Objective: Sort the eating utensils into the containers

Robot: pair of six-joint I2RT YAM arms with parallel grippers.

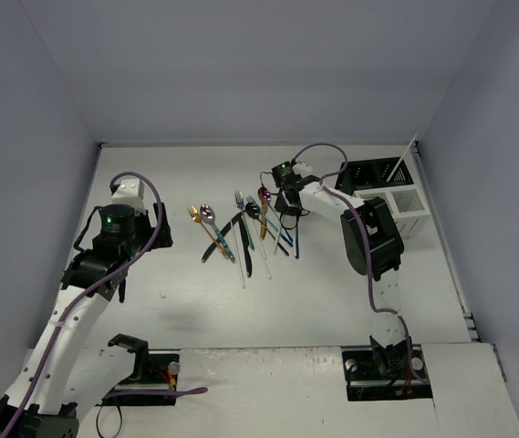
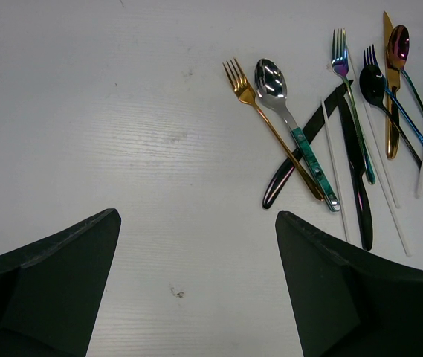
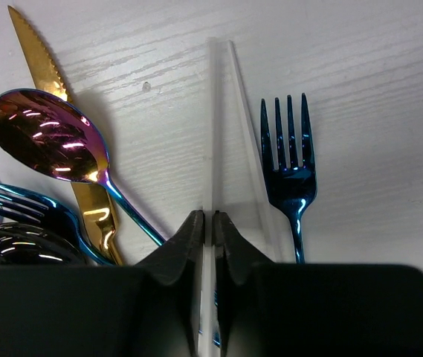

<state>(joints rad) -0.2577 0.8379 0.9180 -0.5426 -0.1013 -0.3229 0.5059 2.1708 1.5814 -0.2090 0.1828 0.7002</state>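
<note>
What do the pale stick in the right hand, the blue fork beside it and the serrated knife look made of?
Pale stick: probably translucent plastic; the table shows faintly through it. Blue fork: seemingly metal, glossy blue coating with mirror-sharp highlights. Serrated knife: seemingly metal, polished gold finish reflecting light.

The white, wood-grained worktop (image 1: 268, 310) bears a small dark scuff (image 2: 175, 292); plain pale grey walls (image 1: 241, 64) enclose it on three sides.
</note>
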